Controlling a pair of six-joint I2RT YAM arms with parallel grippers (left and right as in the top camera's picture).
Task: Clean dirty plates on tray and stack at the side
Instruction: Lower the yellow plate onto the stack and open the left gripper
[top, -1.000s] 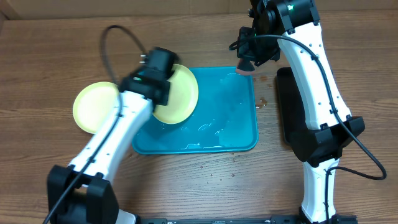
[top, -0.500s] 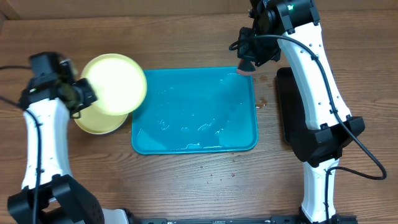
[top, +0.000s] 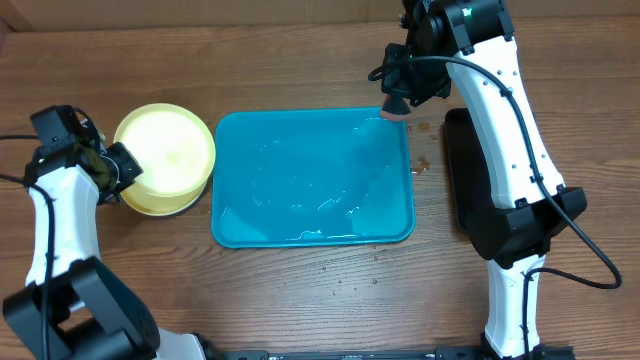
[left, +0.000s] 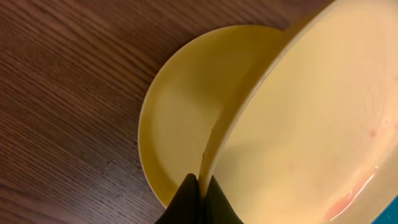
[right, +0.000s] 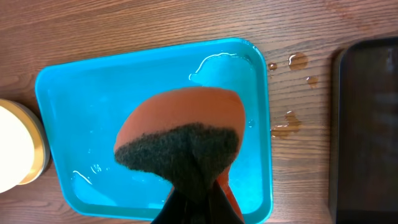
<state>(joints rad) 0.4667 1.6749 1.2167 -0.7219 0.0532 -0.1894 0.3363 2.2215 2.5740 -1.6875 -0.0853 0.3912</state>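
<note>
Wooden tabletop (top: 300, 300) under it all. Left of the tray (top: 300, 170) I see the upper plate (top: 165, 148) sitting over the lower plate (top: 165, 205), two in all, both yellow-green. My left tool (left: 199, 183) is pinched tight on the upper one's rim. One tray, wet with pooled water. Over its far right corner my right tool (right: 193, 199) is clamped on one sponge (right: 180, 134). Drops (right: 297, 61) lie between the tray and one black tray (top: 462, 170), which is partly hidden by the right arm.

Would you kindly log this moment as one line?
left gripper: grips yellow-green plate over stacked plate | right gripper: grips sponge | tray: wet
</note>
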